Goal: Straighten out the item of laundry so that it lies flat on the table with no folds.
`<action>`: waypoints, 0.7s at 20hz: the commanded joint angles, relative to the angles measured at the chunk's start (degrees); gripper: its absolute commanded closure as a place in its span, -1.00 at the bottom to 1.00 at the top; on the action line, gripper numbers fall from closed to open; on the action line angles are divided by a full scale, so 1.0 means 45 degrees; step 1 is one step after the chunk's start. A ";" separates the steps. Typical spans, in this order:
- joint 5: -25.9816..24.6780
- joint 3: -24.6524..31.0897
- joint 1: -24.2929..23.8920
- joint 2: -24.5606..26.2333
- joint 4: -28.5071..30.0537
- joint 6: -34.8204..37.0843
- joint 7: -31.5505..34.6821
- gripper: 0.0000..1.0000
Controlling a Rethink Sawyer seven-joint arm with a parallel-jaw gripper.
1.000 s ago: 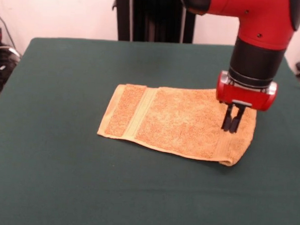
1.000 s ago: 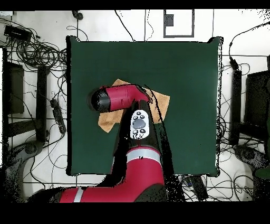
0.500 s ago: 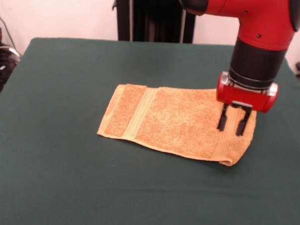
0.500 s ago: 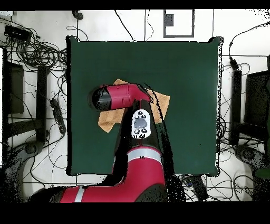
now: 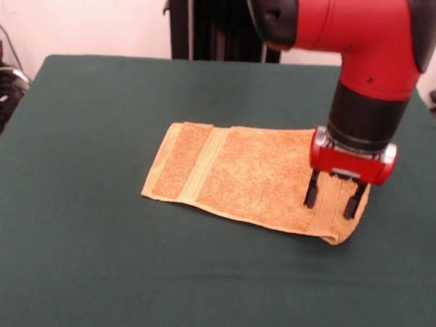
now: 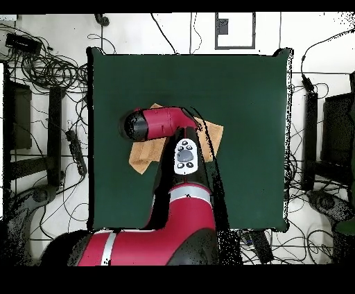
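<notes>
hand [image 5: 334, 202] spread wide over towel's [image 5: 253, 176] folded edge, bare green table [image 5: 90, 266] all around.

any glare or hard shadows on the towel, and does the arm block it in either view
Front view: soft, even light, no glare on the towel; only a faint shadow under the open gripper near its right end, and the towel shows almost whole on the table. Overhead view: the arm covers the towel's middle, leaving both ends showing.
</notes>
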 commanded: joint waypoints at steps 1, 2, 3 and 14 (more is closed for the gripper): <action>0.0385 0.0712 -0.0194 0.1436 -0.0626 0.0076 0.1136 -1.00; 0.0346 0.0785 -0.0366 0.1391 -0.0608 0.0218 0.0909 -1.00; 0.0281 0.0843 -0.0539 0.1332 -0.0598 0.0363 0.0634 -1.00; -0.0823 0.0541 -0.1719 0.1791 -0.1709 0.0403 -0.0938 -1.00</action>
